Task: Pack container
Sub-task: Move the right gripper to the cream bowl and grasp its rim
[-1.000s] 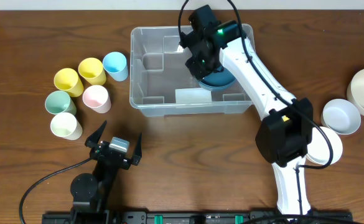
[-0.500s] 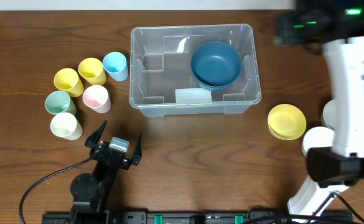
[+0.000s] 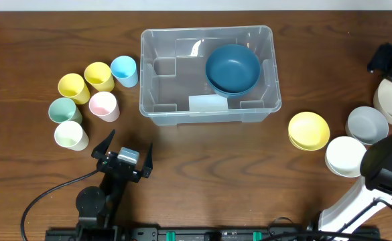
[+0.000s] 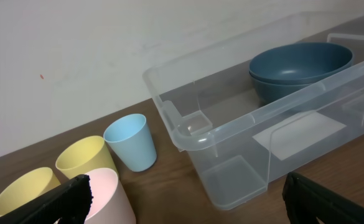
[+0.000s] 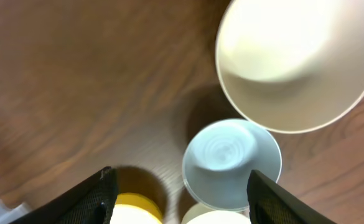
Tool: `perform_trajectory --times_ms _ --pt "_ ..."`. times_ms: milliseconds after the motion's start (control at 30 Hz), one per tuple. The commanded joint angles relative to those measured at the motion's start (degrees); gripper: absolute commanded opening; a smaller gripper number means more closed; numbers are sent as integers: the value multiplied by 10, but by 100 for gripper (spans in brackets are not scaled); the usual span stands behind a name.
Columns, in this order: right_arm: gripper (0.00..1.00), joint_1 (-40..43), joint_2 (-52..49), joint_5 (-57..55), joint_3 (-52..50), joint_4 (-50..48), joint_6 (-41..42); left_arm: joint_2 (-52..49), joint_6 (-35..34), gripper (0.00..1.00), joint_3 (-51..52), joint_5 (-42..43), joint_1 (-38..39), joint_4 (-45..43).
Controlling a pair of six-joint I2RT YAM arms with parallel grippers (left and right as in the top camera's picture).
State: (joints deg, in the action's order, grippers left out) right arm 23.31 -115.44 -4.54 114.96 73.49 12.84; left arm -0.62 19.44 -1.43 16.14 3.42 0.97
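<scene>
One kind of thing is packed so far: the dark blue bowls (image 3: 232, 69), which look like two stacked together. They sit in the right end of the container (image 3: 162, 100), and the container is at the far middle of the counter (image 3: 209, 167), close to its back edge. The left part of the container is bare.

Lots is left to do. Six cups (image 3: 104, 105) stand in a bunch to the left of the container, just beside it but outside. Four more bowls wait on the right: a yellow bowl (image 3: 309, 130), a grey bowl (image 3: 366, 124), a white bowl (image 3: 343, 157) and a big cream bowl (image 3: 391, 94). I would say the job is only just begun.

The left hand (image 3: 125, 148) is low on the near side, its fingers wide apart and holding nothing. The right hand (image 5: 185, 202) hangs over the grey bowl and the cream bowl — its fingers are apart too, with nothing between them.

There is plenty of bare counter between the container and the left hand. The right side is tighter, since the bowls sit close together near the right edge of the overhead view. The container has ridges inside and a thick rim, so things must go in over the rim from above.
</scene>
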Motion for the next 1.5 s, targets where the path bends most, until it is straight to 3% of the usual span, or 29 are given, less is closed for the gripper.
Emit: perform_trajectory --times_ms 0,467,867,1200,1467 --pt "68 21 0 3 -48 -30 4 3 -5 98 12 6 -3 17" --pt "66 71 0 20 -173 -169 -56 3 -5 98 12 6 -3 17" --pt "52 72 0 20 -230 -253 -76 3 -5 98 12 6 -3 17" --pt "51 72 0 20 -278 -316 -87 3 -5 98 12 6 -3 17" --pt "39 72 0 20 -285 -329 -87 3 -5 98 12 6 -3 17"
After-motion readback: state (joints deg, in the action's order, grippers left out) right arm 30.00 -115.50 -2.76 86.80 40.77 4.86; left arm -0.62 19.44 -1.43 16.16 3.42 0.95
